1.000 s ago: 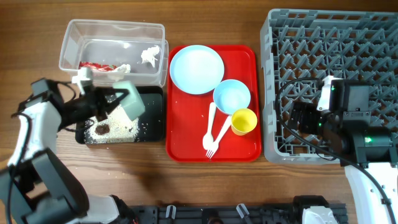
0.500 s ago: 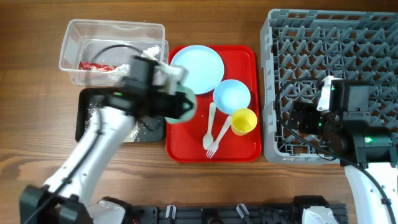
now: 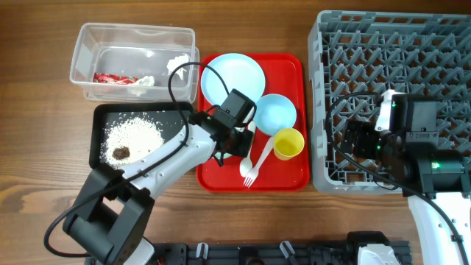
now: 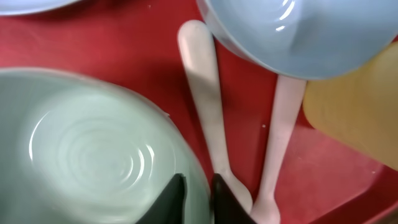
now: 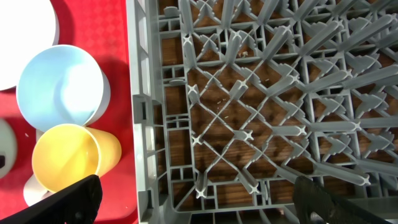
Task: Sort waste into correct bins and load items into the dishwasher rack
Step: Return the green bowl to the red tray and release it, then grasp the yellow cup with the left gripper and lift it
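My left gripper (image 4: 198,200) is opening on the rim of the pale green bowl (image 4: 87,149), low over the red serving tray (image 3: 221,173). In the overhead view the left gripper (image 3: 239,143) hides that bowl. The white spoon (image 4: 202,93) and fork (image 4: 280,137) lie just right of the bowl. The light blue bowl (image 3: 274,114), yellow cup (image 3: 288,143) and light blue plate (image 3: 232,81) sit on the same tray. My right gripper (image 5: 199,202) is open and empty above the grey dishwasher rack (image 3: 397,44), near its front left.
The black tray (image 3: 99,118) holds white rice grains (image 3: 136,132) and a brown lump (image 3: 120,153). The clear tub (image 3: 132,33) behind it holds the red wrapper (image 3: 110,77) and tissue scraps (image 3: 176,65). The left arm lies across the gap between the black tray and the red tray.
My left arm has swung right from the black tray to the red tray with the green bowl. The rice and lump now show in the black tray. The right arm has not moved.
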Motion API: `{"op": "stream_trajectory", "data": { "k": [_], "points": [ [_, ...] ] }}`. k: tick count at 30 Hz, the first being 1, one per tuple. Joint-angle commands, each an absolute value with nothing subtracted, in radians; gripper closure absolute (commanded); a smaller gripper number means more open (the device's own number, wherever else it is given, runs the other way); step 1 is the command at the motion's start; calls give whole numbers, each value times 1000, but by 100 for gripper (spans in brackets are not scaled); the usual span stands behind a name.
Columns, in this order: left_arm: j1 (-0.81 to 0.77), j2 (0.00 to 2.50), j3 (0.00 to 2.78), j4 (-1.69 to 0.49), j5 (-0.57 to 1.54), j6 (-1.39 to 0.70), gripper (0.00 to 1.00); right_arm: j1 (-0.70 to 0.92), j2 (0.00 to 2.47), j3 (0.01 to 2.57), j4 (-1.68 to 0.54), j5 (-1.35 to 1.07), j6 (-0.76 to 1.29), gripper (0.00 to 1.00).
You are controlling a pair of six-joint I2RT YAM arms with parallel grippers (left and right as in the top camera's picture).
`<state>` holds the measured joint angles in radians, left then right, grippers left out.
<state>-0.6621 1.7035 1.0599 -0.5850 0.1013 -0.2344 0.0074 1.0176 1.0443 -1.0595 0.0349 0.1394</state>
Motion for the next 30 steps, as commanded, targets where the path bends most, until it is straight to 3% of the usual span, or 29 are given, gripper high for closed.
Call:
{"op": "stream_trajectory", "data": {
  "k": [1, 7, 13, 27, 30],
  "points": [
    [-663, 1707, 1074, -575, 72, -247, 62, 8, 1024, 1067, -1065, 52, 157, 0],
    [-663, 1668, 1157, -641, 73, -247, 42, 8, 1007, 1091, -1067, 53, 169, 0],
    [-663, 1642, 1230, -548, 203, -248, 39, 8, 1004, 1151, -1063, 93, 195, 0],
    [-756, 1782, 1229, -498, 257, -297, 43, 8, 1012, 1151, -1082, 97, 212, 1],
    [-772, 1826, 1229, -511, 257, -297, 51, 8, 1012, 1151, -1098, 97, 210, 0]
  ]
}}
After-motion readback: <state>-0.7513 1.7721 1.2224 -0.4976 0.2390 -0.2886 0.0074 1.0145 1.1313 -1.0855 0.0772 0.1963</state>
